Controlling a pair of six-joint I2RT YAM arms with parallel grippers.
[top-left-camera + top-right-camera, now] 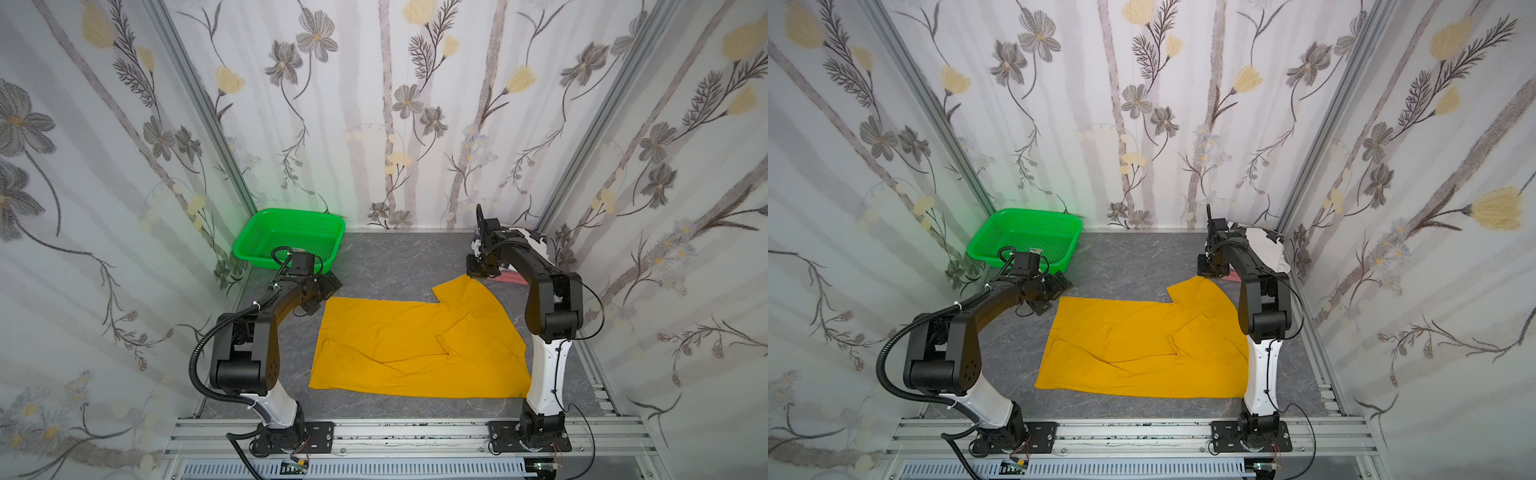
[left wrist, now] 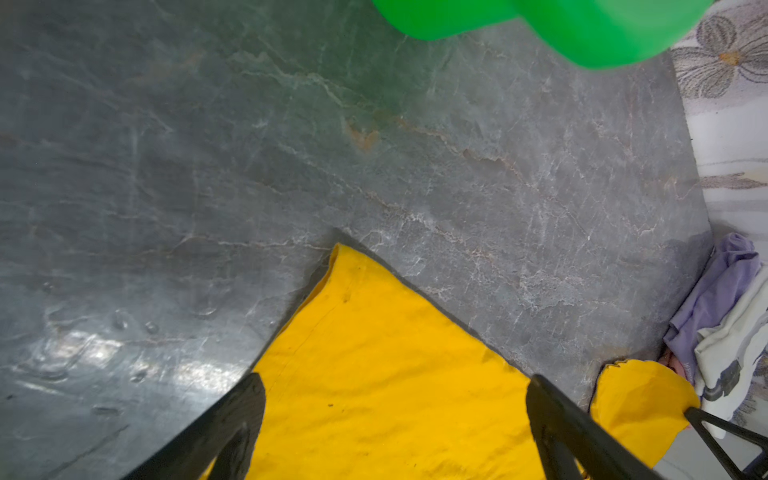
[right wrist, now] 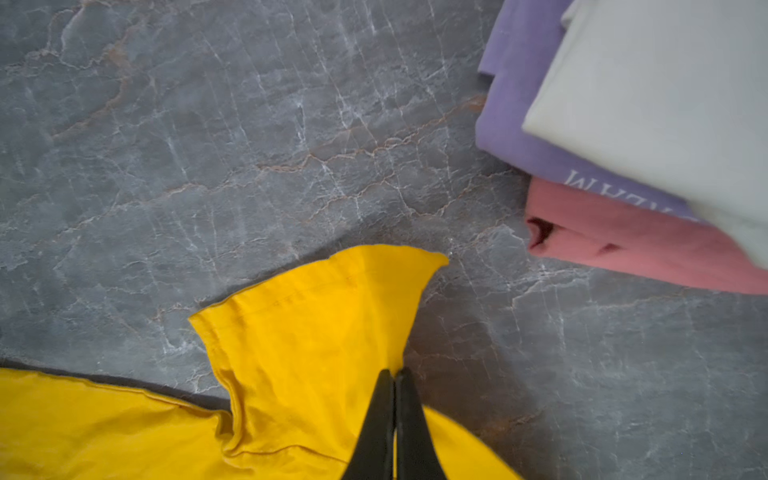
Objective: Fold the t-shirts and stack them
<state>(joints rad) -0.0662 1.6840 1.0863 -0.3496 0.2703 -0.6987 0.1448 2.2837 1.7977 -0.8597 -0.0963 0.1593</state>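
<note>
My right arm arches forward, right pincer (image 3: 394, 374) clamped on a sleeve of the mustard-yellow cloth t-shirt (image 1: 415, 345). Left pincer (image 2: 395, 378) hangs spread wide over its corner.

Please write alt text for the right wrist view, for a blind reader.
The shut right gripper pinches a sleeve of the yellow t-shirt on the grey table. Nearby: white t-shirt over lavender t-shirt over pink t-shirt.

We see a plain mustard-yellow tee (image 1: 415, 345). The table (image 1: 399, 262) is grey, veined white and rust. The basket (image 1: 299, 211) is bright green, dotted with holes. We see a lavender tee (image 3: 511, 124) with white lettering, a white tee (image 3: 665, 104) and a salmon-pink tee (image 3: 623, 245). The walls (image 1: 353, 83) carry grey and yellow flowers.
</note>
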